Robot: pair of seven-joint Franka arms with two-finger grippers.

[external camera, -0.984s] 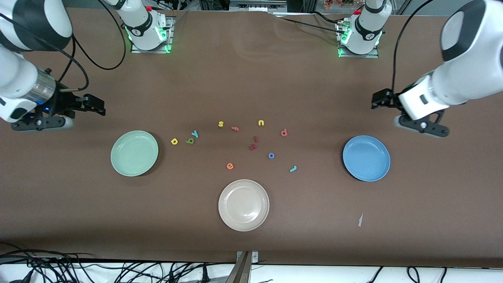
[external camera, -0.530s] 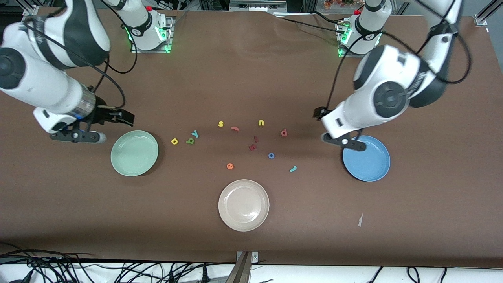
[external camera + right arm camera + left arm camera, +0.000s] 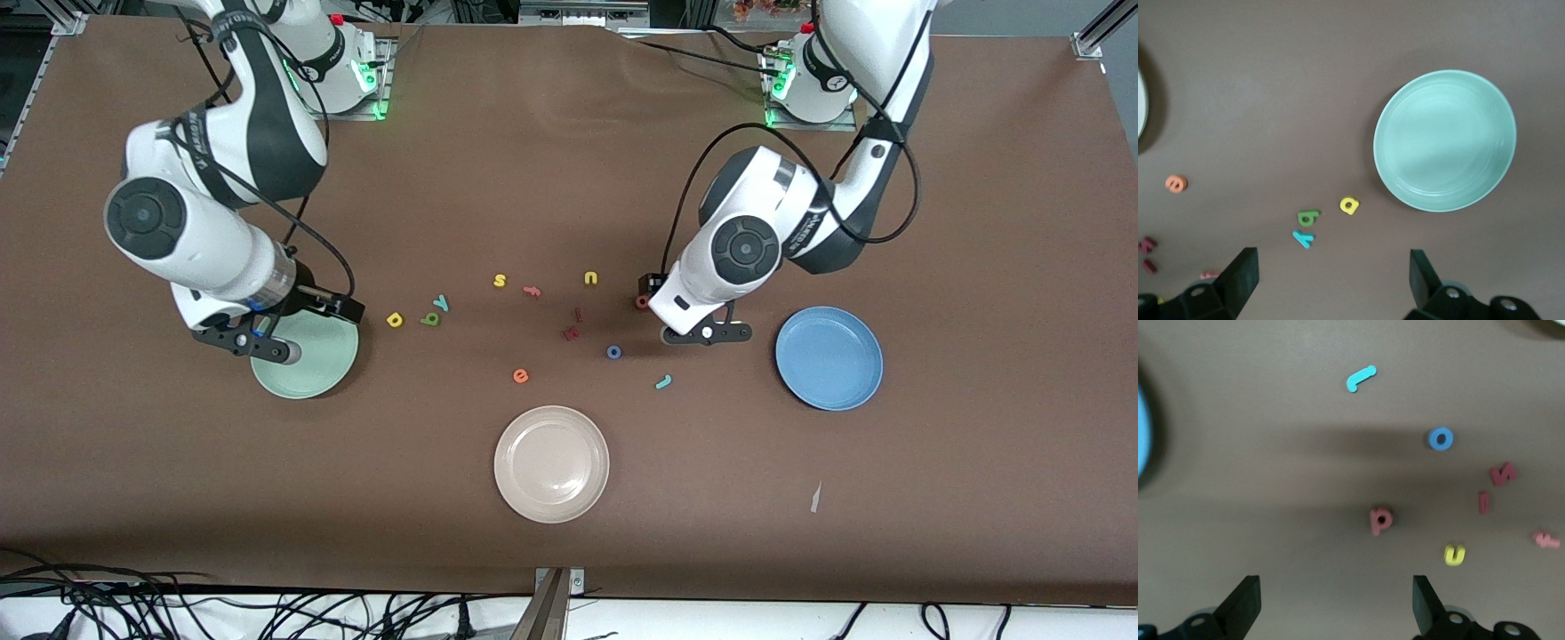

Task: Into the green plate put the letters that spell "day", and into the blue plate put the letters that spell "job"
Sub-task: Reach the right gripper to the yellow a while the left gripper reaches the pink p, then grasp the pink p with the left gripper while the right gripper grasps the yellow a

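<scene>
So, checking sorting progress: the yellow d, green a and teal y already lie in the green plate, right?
No. The right wrist view shows the green plate empty; the yellow d, green a and teal y lie on the table beside it.

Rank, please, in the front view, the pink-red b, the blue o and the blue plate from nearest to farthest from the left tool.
From the left tool, open above the table:
1. Pink-red b, partly hidden under the wrist; clearly nearer than the o.
2. Blue o, nearer the camera.
3. Blue plate, toward the left arm's end.

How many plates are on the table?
3: the green plate under the right gripper, the blue plate toward the left arm's end, the beige plate nearest the front camera.
</scene>
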